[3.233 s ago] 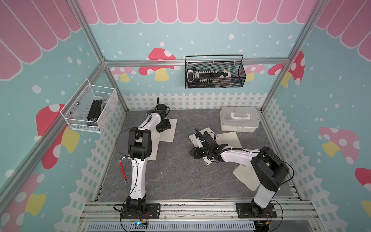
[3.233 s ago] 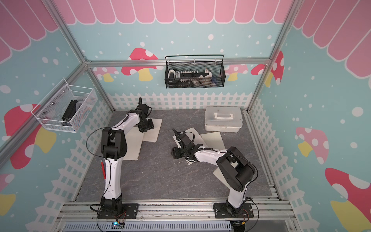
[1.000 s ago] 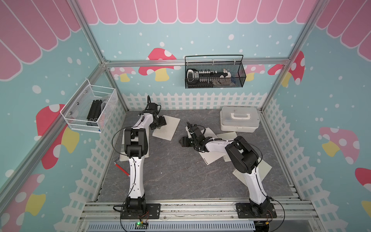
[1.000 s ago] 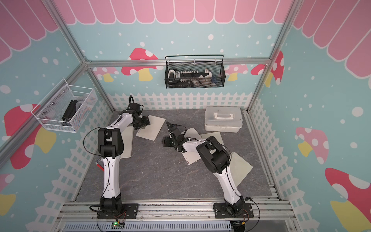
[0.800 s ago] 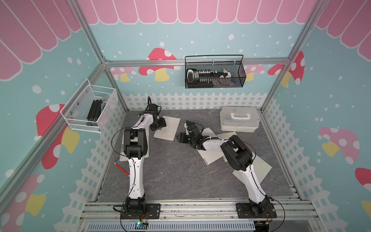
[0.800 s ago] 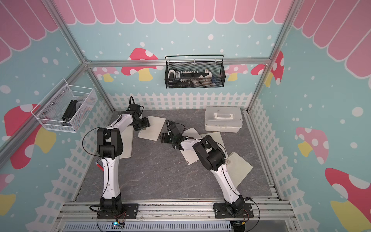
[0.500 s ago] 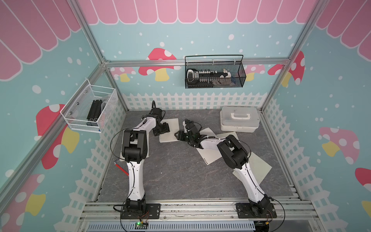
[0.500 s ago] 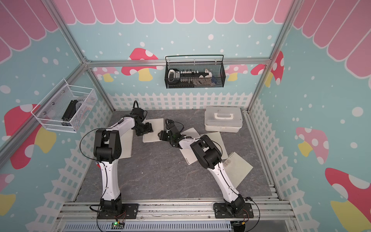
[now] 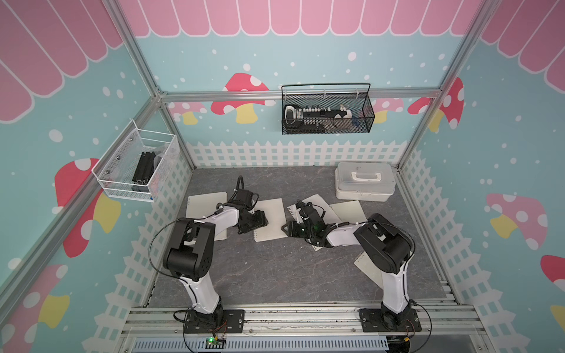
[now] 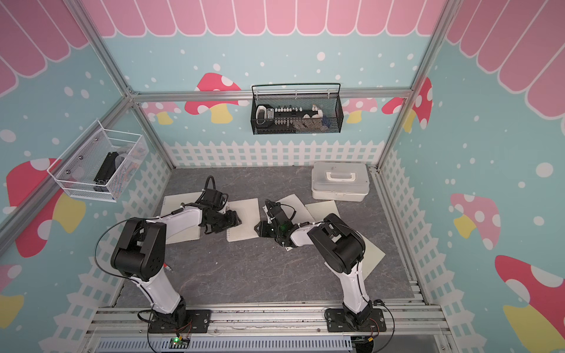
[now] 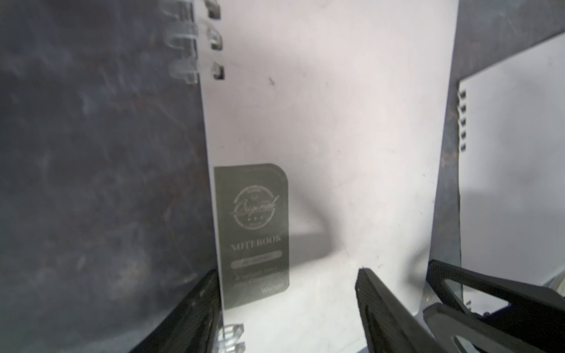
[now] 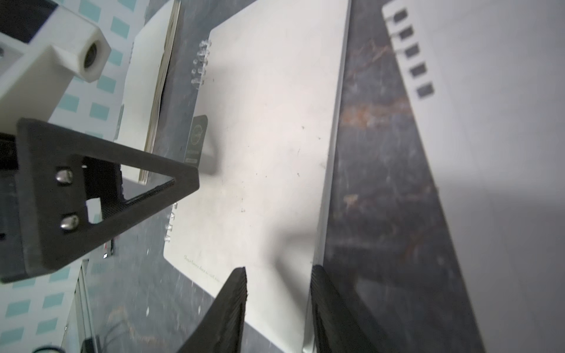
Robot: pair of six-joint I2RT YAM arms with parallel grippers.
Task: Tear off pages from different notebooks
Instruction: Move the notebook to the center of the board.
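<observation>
A small cream notebook [image 9: 270, 214] lies closed in the middle of the floor, also seen in a top view [image 10: 246, 218]. Its dark label [image 11: 251, 232] sits by the clear coil [image 11: 183, 39]. My left gripper [image 11: 287, 301] is open, low over the cover at the coil side [image 9: 260, 220]. At the opposite free edge, my right gripper [image 12: 278, 293] is at the notebook's right [image 9: 287, 228]. It is open but narrow, with one finger on the cover and the other just past the edge. The cover lies flat between them. Loose pages [image 12: 474, 91] with punched holes lie beside it.
A larger notebook [image 9: 203, 211] lies at the left under the left arm. Another notebook [image 9: 368, 270] lies under the right arm near the front right. Two loose sheets [image 9: 348, 211] lie before the white lidded box [image 9: 363, 185] at the back right. A white fence rings the floor.
The small notebook has slid forward and right with the left gripper on it. The right gripper has left the loose pages, reached the notebook's free edge and narrowed its jaws.
</observation>
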